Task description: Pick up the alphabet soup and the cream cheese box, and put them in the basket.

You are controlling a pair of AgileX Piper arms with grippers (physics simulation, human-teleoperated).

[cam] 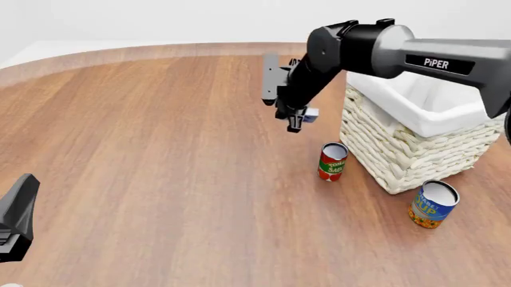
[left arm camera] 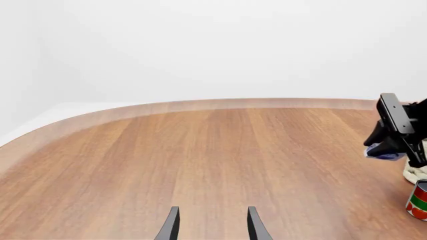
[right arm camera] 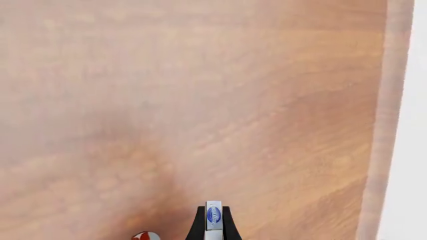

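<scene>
Left gripper (left arm camera: 212,227): fingers parted, nothing between them, idle over bare table (cam: 160,179), well apart from all task items.

Right gripper (cam: 297,121): clamped on cream cheese box (cam: 308,114), held aloft just beside basket (cam: 399,161), not yet over rim. Box small, flat, blue-white, oval logo; gripped edge-on near fingertips in right wrist view (right arm camera: 213,216).

Risk: thin grip, box may pivot or slip; low carry may catch liner rim. Tomato sauce can (cam: 332,161) stands below gripper; a dropped box may topple it.

Alphabet soup (cam: 434,204): upright beyond basket's near corner, untouched; blue label, yellow-orange base.

Grey-black arm (cam: 415,51), seemingly "PiPER"-marked
</scene>
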